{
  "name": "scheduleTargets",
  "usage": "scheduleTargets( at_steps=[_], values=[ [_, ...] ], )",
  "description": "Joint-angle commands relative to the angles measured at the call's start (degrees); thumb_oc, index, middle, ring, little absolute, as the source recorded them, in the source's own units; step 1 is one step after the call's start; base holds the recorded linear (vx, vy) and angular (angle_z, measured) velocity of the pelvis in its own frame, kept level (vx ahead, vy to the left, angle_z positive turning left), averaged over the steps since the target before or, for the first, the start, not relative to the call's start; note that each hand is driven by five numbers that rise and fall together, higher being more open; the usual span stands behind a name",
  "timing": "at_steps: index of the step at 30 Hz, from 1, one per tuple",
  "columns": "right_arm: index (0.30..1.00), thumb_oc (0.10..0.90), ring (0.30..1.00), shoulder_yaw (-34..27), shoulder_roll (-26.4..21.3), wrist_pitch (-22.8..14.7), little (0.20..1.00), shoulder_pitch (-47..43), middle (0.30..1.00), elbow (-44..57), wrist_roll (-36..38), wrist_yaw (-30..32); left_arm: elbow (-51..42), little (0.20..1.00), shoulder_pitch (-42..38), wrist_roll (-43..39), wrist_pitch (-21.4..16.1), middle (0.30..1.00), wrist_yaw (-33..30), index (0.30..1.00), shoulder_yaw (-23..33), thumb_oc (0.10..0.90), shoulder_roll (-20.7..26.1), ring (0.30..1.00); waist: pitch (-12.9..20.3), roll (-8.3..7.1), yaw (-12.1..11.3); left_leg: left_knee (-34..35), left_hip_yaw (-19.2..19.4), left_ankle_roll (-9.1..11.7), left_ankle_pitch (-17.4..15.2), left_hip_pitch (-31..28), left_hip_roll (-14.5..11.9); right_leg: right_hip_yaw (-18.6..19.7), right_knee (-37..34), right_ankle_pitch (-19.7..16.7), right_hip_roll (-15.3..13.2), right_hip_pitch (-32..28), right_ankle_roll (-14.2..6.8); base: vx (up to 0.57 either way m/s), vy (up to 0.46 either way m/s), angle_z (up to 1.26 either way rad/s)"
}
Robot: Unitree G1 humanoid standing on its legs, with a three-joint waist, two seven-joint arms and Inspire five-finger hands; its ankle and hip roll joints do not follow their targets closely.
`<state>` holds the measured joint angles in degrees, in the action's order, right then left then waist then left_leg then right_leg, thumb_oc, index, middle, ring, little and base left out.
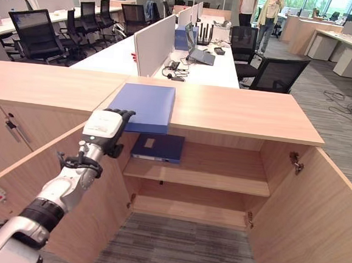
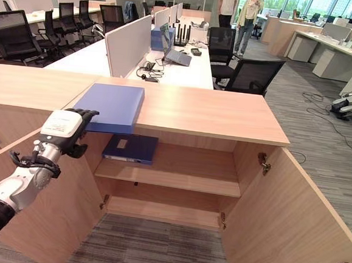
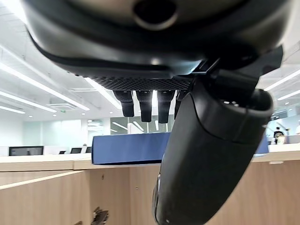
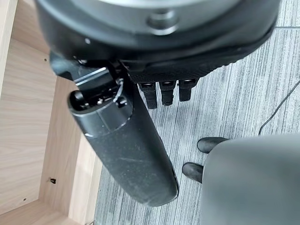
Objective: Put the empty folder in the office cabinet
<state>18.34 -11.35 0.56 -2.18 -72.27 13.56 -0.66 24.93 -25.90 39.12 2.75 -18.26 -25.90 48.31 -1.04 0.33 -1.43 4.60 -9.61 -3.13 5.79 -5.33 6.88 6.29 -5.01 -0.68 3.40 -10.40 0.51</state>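
Observation:
A light blue folder (image 1: 142,106) lies flat on the wooden cabinet top (image 1: 238,112), its near edge overhanging the open cabinet. My left hand (image 1: 103,130) is raised at the folder's near left corner with fingers (image 3: 145,105) straight and open, pointing over the folder's edge (image 3: 126,147); I cannot tell whether they touch it. A darker blue folder (image 1: 157,147) lies on the upper shelf (image 1: 221,171) inside. My right hand (image 4: 126,140) hangs low over the grey carpet beside the cabinet, fingers relaxed and holding nothing.
Both cabinet doors stand wide open, the left door (image 1: 50,182) under my left arm and the right door (image 1: 315,221) at the right. The lower shelf (image 1: 188,210) is bare. Desks and black chairs (image 1: 278,75) stand behind the cabinet. Two persons (image 1: 270,17) stand far back.

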Motion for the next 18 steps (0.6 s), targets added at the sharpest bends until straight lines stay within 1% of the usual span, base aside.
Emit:
scheduleTargets(
  at_steps=[1, 3, 10, 18],
  values=[
    [0.900, 0.800, 0.900, 1.9, -1.9, -0.8, 0.900, 3.3, 0.900, -1.0, -0.9, 0.7, 3.6, 0.900, -14.6, 2.5, 1.6, 0.900, -5.8, 0.900, 1.4, 0.800, 1.7, 0.900, 3.4, 0.96, 0.9, 0.4, -0.9, -0.5, -8.7, -2.3, 1.2, -3.1, 0.0, 1.7, 0.4, 1.2, -4.2, 0.00, 0.000, 0.00],
    [0.900, 0.800, 0.900, 1.9, -2.0, -0.8, 0.900, 3.3, 0.900, -0.9, -0.9, 0.7, 4.1, 0.900, -15.3, 2.6, 1.7, 0.900, -5.9, 0.900, 1.0, 0.800, 1.8, 0.900, 3.4, 0.96, 1.0, 0.4, -0.8, -0.5, -8.8, -2.3, 1.2, -3.0, 0.0, 1.7, 0.4, 1.2, -4.2, 0.00, 0.000, 0.00],
    [0.900, 0.800, 0.900, 2.3, -2.6, -0.8, 0.900, 3.1, 0.900, -1.5, -0.6, 0.6, 10.7, 0.900, -21.7, 2.4, 2.7, 0.900, -5.4, 0.900, -4.2, 0.800, 2.9, 0.900, 3.6, 1.41, 1.7, 0.4, -0.1, -0.6, -9.0, -2.4, 1.2, -2.6, 0.0, 1.7, 0.5, 1.3, -4.4, 0.00, 0.003, -0.03],
    [0.900, 0.800, 0.900, 2.7, -2.8, -1.1, 0.900, 3.0, 0.900, -1.9, -0.1, 0.5, 18.5, 0.900, -27.3, 0.1, 3.3, 0.900, -6.1, 0.900, -8.1, 0.800, 3.0, 0.900, 3.8, 1.79, 2.1, 0.4, 0.8, -0.6, -9.1, -2.6, 1.1, -2.1, 0.0, 1.6, 0.6, 1.4, -4.6, 0.01, 0.008, -0.14]
  ],
)
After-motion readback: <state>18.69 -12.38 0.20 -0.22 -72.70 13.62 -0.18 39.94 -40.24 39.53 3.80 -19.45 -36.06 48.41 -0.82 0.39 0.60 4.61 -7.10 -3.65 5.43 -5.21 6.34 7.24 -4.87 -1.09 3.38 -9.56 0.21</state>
